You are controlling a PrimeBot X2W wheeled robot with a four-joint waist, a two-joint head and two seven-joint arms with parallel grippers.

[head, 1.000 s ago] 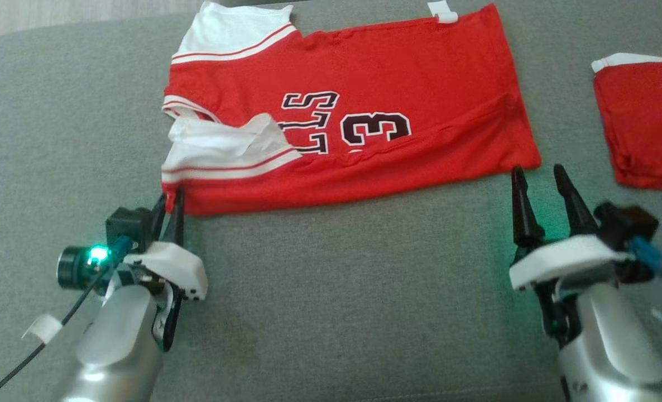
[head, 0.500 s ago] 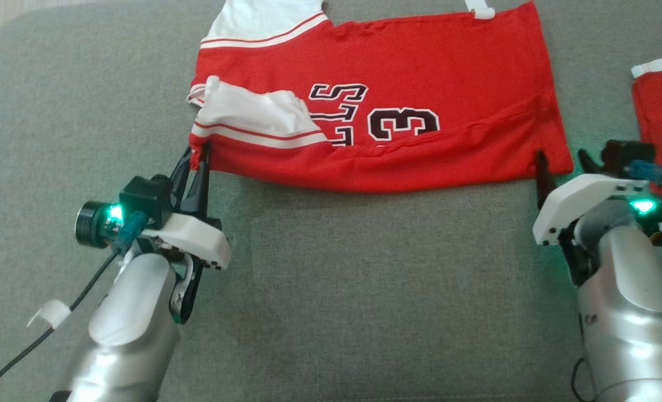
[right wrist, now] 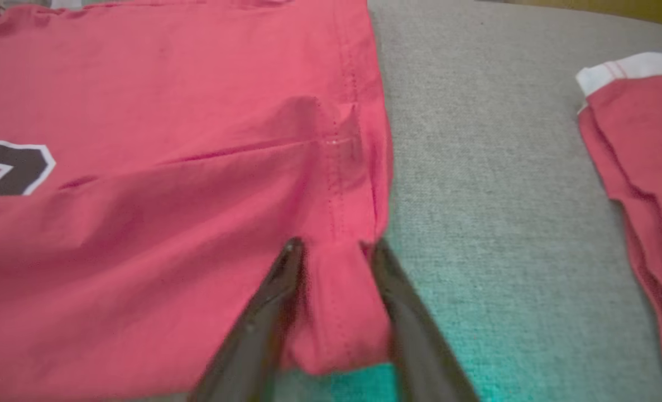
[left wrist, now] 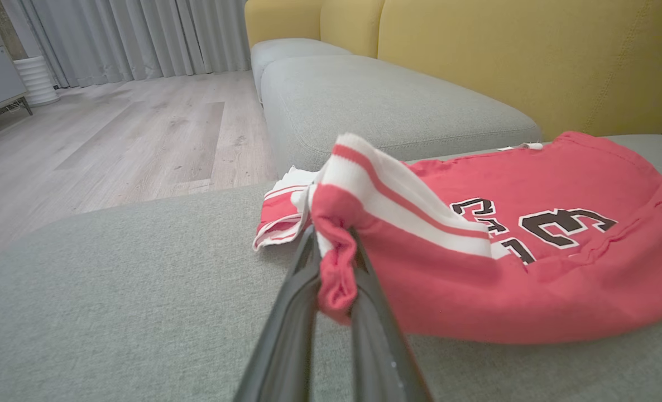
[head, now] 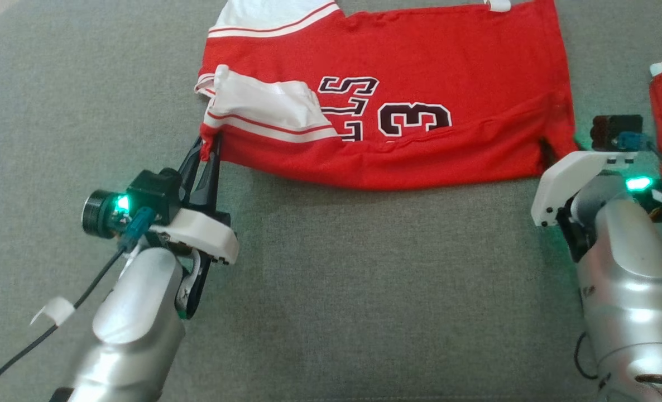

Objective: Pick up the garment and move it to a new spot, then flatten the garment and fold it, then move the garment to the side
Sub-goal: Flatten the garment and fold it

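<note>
Left hand (head: 210, 144) pinches garment (head: 448, 67) corner; right hand (right wrist: 334, 247) (fingers parted) straddles hem edge.

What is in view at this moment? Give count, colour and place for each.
jersey: 1, red with white trim and black lettering, lying on the cushion
second garment: 1, red with white edge, right of the jersey
cushion: 1, grey, under both garments
backrest: 1, yellow, behind the cushion
floor: 1, pale wood, beside the cushion
curtains: 1 set, grey, beyond the floor
left gripper: 1, dark, shut on the jersey's near-left corner
right gripper: 1, dark, open, straddling the jersey's near-right corner
</note>
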